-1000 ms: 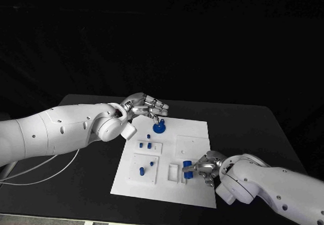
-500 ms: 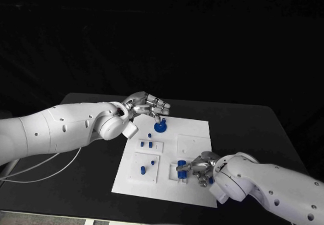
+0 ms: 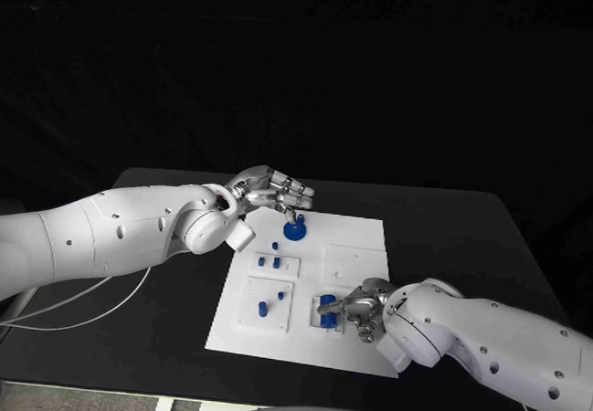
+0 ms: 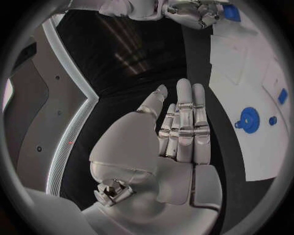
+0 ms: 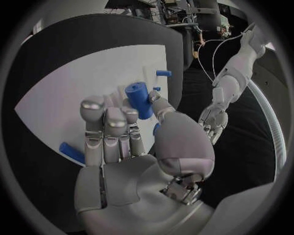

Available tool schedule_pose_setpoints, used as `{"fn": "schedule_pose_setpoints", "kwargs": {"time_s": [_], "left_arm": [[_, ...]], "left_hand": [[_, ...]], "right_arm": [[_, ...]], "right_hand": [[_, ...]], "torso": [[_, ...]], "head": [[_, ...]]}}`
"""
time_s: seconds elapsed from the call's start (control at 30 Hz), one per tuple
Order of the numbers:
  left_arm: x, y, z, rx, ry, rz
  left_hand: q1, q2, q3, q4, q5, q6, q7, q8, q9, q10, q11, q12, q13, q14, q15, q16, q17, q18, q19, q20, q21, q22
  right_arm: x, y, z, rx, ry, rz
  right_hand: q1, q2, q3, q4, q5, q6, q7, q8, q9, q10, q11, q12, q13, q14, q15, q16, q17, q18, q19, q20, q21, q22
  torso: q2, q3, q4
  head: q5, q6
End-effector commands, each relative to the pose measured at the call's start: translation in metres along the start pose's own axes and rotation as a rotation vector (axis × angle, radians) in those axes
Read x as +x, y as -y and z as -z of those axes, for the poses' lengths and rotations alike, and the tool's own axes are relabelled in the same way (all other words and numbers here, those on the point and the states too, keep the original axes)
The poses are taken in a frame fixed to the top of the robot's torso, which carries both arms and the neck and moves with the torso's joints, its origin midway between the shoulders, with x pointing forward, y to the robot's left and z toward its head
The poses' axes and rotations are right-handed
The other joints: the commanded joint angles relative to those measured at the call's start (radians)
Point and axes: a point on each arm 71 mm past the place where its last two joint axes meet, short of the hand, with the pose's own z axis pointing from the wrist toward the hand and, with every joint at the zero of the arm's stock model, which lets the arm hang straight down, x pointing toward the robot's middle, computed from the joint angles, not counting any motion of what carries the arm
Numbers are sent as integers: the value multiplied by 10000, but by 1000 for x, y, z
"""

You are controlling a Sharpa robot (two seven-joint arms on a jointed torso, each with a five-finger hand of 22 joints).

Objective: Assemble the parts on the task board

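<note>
Right hand (image 3: pixel 360 311) at board's near edge, pinching blue cylinder (image 5: pixel 139 99) on its side over near fixture; seating looks unfinished, though contact is hard to judge. Small blue pegs (image 3: pixel 273 302) stand mid task board (image 3: pixel 361 236), some probably placed. Blue disc part (image 3: pixel 294 231) lies far end. Left hand (image 3: pixel 271 192) beside it, fingers partly curled, holding nothing.

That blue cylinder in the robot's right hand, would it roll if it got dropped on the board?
Probably. The blue cylinder looks round-sided, so lying flat on the task board it would likely roll. It seems rigid, keeping its shape in the right hand. Its smooth surface may be slippery, though that is hard to judge.
</note>
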Motion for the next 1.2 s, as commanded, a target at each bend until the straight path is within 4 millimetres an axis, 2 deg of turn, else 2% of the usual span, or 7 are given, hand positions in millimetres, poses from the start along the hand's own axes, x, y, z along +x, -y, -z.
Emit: {"fn": "schedule_pose_setpoints", "kwargs": {"time_s": [0.03,0.43,0.77,0.93,1.03,1.1,1.2], "left_arm": [[3,2,-1,185,-170,124],[3,2,-1,182,-197,135],[2,2,0,175,-218,145],[2,2,0,168,-225,149],[2,2,0,165,-232,151],[2,2,0,163,-232,152],[2,2,1,159,-232,152]], "left_hand": [[-9,23,-39,-2,-29,-47,45,-27,6,22,-11,-29,-7,-55,0,49,-9,-8,34,15,-41,-12],[-5,28,-54,-2,-28,-46,53,-23,8,24,-10,-29,-7,-52,-1,52,-9,-8,34,14,-39,-22],[-8,29,-62,1,-32,-54,65,-28,6,24,-9,-28,-6,-54,0,51,-10,-8,34,15,-38,-25],[-6,30,-78,0,-33,-53,74,-24,7,20,-6,-28,-6,-52,2,55,-9,-8,37,17,-37,-38],[-6,30,-78,0,-33,-53,74,-24,7,20,-6,-28,-6,-52,2,55,-9,-8,37,17,-37,-38],[-6,30,-78,0,-33,-53,74,-24,7,20,-6,-28,-6,-52,2,55,-9,-8,37,17,-37,-38],[-6,30,-78,0,-33,-53,74,-24,7,20,-6,-28,-6,-52,2,55,-9,-8,37,17,-37,-38]], "right_arm": [[1,0,-2,17,27,88],[1,3,-6,147,-15,262],[3,2,-8,184,-84,395],[4,2,-9,202,-111,476],[4,3,-9,204,-103,514],[4,3,-9,200,-92,536],[4,3,-9,198,-65,558]], "right_hand": [[90,-13,143,-63,-37,391,-352,56,12,92,-72,-32,6,3,-61,2,11,-153,518,-62,2,746],[42,-249,-356,577,-168,363,-326,57,12,64,-52,-91,-35,-8,-62,-66,-23,-125,516,-63,-40,738],[119,-689,-405,1302,-277,333,-288,59,15,17,-32,-170,-99,-13,-62,-153,-58,-99,517,-63,-88,735],[179,-782,-497,1413,-263,292,-268,57,14,-18,-19,-205,-124,-18,-64,-184,-68,-89,515,-63,-113,734],[173,-880,-735,1574,-154,241,-242,63,18,-67,-4,-252,-160,-27,-57,-223,-77,-72,511,-59,-156,725],[214,-844,-1147,1682,-33,168,-221,65,18,-94,13,-291,-206,-23,-48,-246,-76,-58,511,-51,-191,722],[257,-884,-1313,1773,11,138,-208,61,17,-114,21,-304,-229,-30,-52,-270,-77,-53,508,-51,-200,728]], "torso": [[0,2,3],[0,-4,-4],[1,1,1],[3,-2,-3],[0,-2,-5],[-1,-1,-7],[2,0,-11]], "head": [[10,-8],[37,-43],[54,-54],[81,-59],[80,-39],[79,-45],[89,-57]]}}
